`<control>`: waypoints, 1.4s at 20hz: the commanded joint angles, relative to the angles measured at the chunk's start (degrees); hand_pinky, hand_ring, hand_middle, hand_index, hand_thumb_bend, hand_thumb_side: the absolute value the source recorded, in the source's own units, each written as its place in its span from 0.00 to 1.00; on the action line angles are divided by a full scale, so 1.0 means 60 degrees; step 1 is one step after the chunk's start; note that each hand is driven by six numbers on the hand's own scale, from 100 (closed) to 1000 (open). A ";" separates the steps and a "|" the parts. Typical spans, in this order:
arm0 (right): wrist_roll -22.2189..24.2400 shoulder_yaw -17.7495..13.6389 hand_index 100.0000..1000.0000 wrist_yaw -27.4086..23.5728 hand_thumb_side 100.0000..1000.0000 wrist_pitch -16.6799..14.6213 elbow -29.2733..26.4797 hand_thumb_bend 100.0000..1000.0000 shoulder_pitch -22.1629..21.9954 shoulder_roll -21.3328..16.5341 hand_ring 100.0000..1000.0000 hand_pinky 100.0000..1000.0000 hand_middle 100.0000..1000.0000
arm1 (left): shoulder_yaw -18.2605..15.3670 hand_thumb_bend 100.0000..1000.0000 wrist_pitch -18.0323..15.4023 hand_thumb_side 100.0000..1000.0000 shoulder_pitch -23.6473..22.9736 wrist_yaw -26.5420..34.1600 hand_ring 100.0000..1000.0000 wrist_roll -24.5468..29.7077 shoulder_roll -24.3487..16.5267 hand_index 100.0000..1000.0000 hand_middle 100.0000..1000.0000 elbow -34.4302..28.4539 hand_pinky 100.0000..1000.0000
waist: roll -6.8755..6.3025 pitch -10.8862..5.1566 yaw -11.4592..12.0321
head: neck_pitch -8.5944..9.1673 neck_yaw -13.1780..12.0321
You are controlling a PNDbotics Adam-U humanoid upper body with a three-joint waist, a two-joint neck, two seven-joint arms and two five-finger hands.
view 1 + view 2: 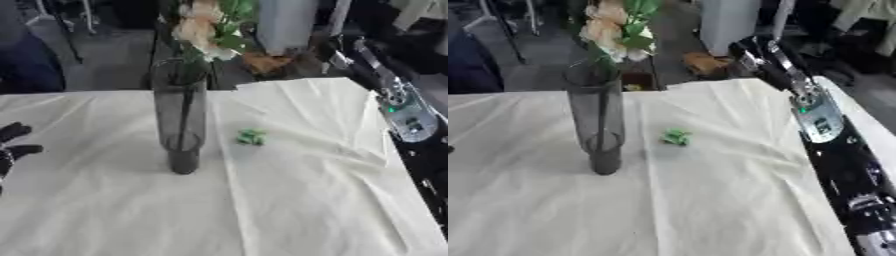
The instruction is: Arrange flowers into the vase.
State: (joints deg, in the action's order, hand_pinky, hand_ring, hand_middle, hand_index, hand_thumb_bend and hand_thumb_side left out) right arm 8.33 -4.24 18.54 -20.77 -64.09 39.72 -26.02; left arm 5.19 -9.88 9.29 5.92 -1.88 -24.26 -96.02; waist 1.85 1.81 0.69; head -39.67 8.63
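A tall dark see-through vase [181, 120] stands upright on the white cloth, left of the middle. Cream and peach flowers [199, 27] with green leaves rise from its mouth, and their stem runs down inside the vase. A small green leafy piece [251, 137] lies on the cloth just right of the vase. My left hand [16, 142] shows at the left edge, fingers straight, holding nothing and well clear of the vase. My right arm stretches along the table's right side past the far edge; my right hand [750, 54] is a dark shape there.
The white cloth [297, 200] covers the table and is creased, with a raised fold at the back right. Behind the far edge are a dark floor, a white box [284, 22], a brownish thing [265, 62] and stand legs.
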 commanded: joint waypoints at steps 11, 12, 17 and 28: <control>-0.0132 -0.0132 0.69 -0.0109 0.92 0.0054 -0.0272 0.52 0.0050 -0.0312 0.57 0.61 0.52 | -0.0163 0.87 -0.0303 1.00 0.0134 -0.0351 0.77 -0.0131 -0.0252 0.99 0.89 -0.0275 1.00 | -0.0033 -0.0074 -0.0038 | 0.0102 -0.0039; -0.0131 -0.0132 0.69 -0.0112 0.92 0.0055 -0.0277 0.52 0.0053 -0.0306 0.57 0.61 0.52 | -0.0171 0.87 -0.0313 1.00 0.0130 -0.0351 0.77 -0.0175 -0.0254 0.99 0.89 -0.0277 1.00 | -0.0037 -0.0071 -0.0038 | 0.0092 -0.0046; -0.0127 -0.0145 0.69 -0.0121 0.91 0.0070 -0.0289 0.52 0.0019 -0.0294 0.57 0.61 0.52 | -0.0144 1.00 -0.0361 1.00 0.0120 -0.0266 0.71 -0.0068 -0.0246 0.92 0.84 -0.0311 0.92 | -0.0046 -0.0076 -0.0041 | 0.0124 -0.0078; -0.0139 -0.0182 0.69 -0.0154 0.91 0.0095 -0.0339 0.52 -0.0021 -0.0283 0.57 0.61 0.52 | -0.0185 0.88 -0.0374 0.72 0.0119 0.0188 0.67 0.0020 -0.0255 0.90 0.80 -0.0321 0.87 | -0.0064 -0.0088 -0.0054 | 0.0123 -0.0055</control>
State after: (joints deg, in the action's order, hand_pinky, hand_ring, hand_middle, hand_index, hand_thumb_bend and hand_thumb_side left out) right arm 7.63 -4.64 18.06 -20.27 -64.62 38.79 -26.02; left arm 4.68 -12.13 9.29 6.70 -1.83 -24.27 -96.65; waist 1.59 1.81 0.41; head -39.60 8.19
